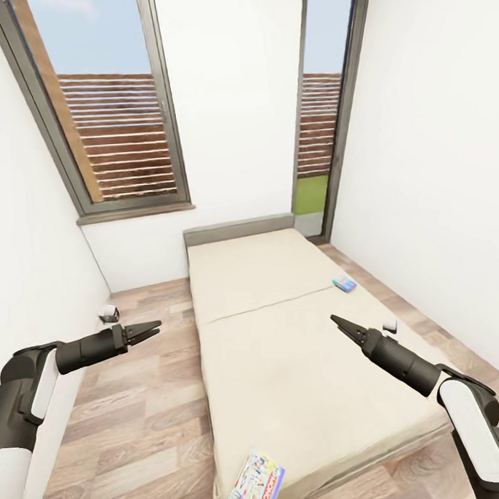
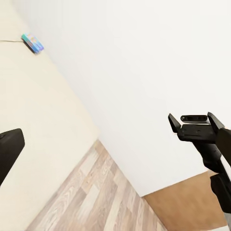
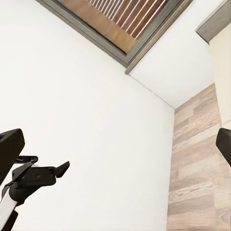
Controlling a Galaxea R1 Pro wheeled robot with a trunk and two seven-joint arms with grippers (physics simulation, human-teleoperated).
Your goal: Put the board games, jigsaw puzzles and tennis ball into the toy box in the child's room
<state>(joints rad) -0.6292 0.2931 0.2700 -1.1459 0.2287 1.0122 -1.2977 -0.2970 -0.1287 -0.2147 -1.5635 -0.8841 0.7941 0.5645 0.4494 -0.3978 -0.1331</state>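
— White-walled bedroom: what lies on the cream mattress bed [image 1: 284, 350]?
— Two board games: a green-white Monopoly box [image 1: 254, 483] near, a light-blue box [image 1: 343, 282] far right.
— Grippers?
— Left gripper [image 1: 153, 328] and right gripper [image 1: 337, 322] open, empty; nothing collected.

White walls [image 1: 234, 97], wood-plank floor [image 1: 141, 416], two grey-framed windows [image 1: 110, 103] facing what looks like slatted fencing, bright daylight.

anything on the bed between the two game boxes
No: in the head view only bare mattress and its crosswise seam lie between the Monopoly box and the light-blue box.
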